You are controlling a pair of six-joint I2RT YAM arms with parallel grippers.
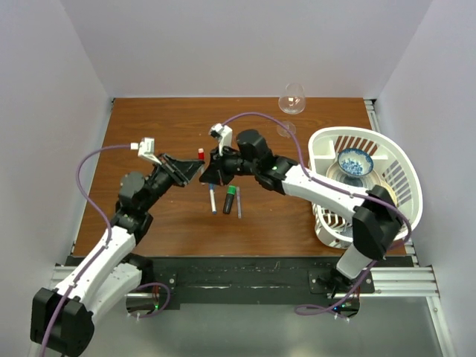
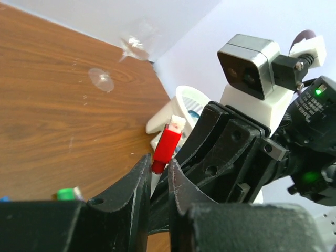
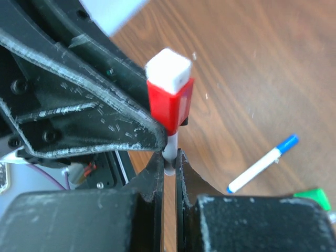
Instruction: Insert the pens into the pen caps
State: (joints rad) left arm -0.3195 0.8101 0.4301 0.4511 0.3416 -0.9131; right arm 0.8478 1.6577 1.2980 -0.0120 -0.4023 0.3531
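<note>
You're clamping red cap [image 2: 169, 142] in left gripper [image 2: 159, 167], right gripper [image 3: 169, 160] pinching the pen [image 3: 171, 148] under it, left of the basket [image 1: 353, 132].

Four pens, two white pens [image 1: 213, 198] [image 2: 156, 181], one black [image 1: 229, 202], one grey [image 1: 239, 202], three caps, one red cap [image 1: 201, 155], one blue [image 1: 213, 210], one green [image 1: 232, 191], one glass [image 1: 291, 98], one basket [image 1: 349, 134], one bowl [image 1: 344, 158]
</note>
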